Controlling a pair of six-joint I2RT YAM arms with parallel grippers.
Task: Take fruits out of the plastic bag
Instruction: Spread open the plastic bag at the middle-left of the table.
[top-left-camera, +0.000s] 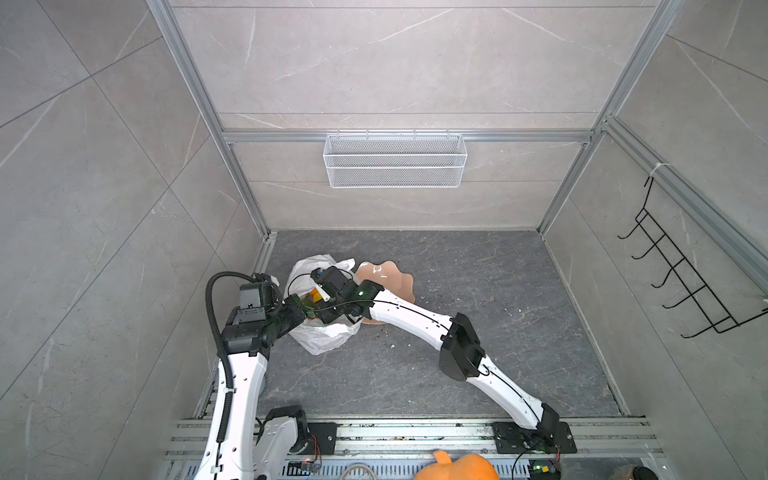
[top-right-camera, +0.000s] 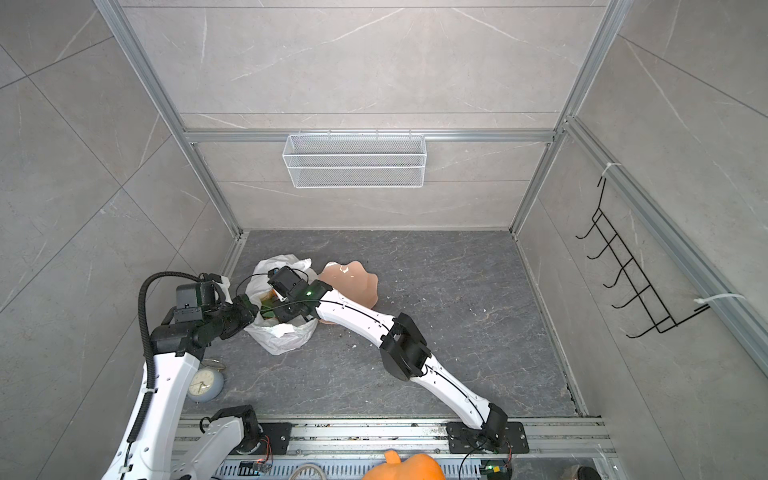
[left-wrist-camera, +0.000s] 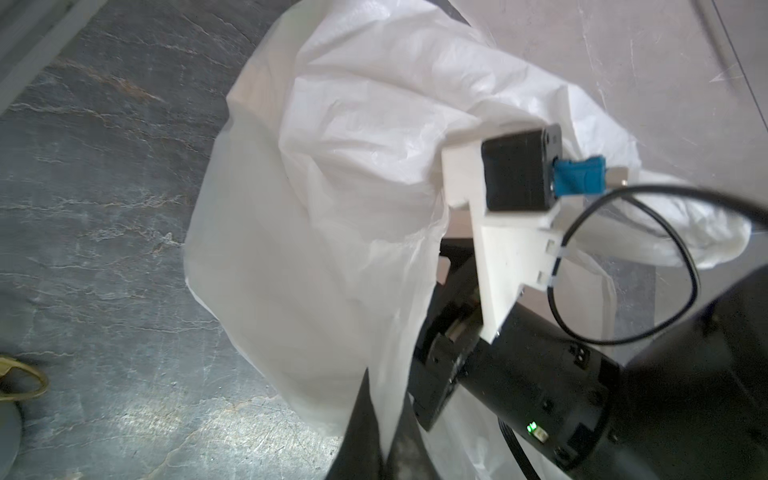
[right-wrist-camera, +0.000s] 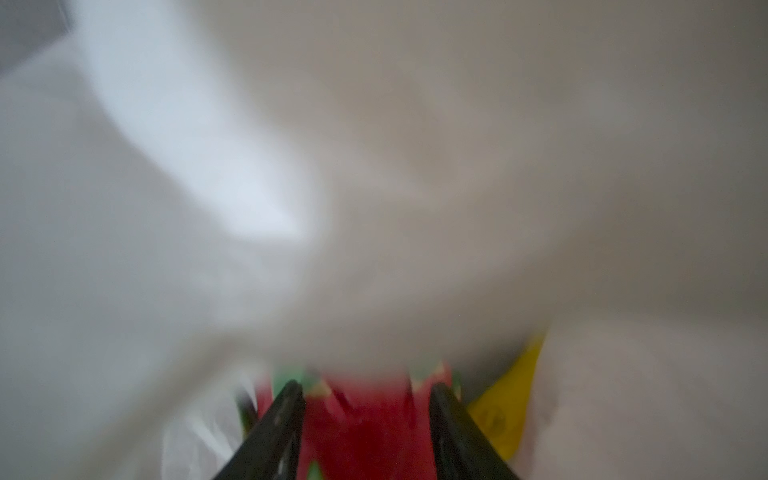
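Note:
The plastic bag (top-left-camera: 320, 340) (top-right-camera: 278, 338) lies crumpled at the left of the dark floor, its mouth facing up. My left gripper (left-wrist-camera: 386, 382) is shut on the film of the bag's rim (left-wrist-camera: 332, 166) and holds it up. My right gripper (right-wrist-camera: 365, 390) reaches down inside the bag. Its jaws stand open on either side of a red dragon fruit (right-wrist-camera: 365, 419) with green tips. A yellow fruit (right-wrist-camera: 507, 411) lies beside it. In both top views, orange and yellow fruits (top-left-camera: 312, 297) (top-right-camera: 270, 296) show through the mouth, and the right fingertips are hidden.
A peach scalloped bowl (top-left-camera: 390, 278) (top-right-camera: 353, 278) sits right of the bag, partly under my right arm. A small round clock (top-right-camera: 203, 384) stands by my left arm. An orange pumpkin (top-left-camera: 461, 467) is at the front edge. A wire basket (top-left-camera: 395, 160) and a hook rack (top-left-camera: 681, 266) hang on the walls.

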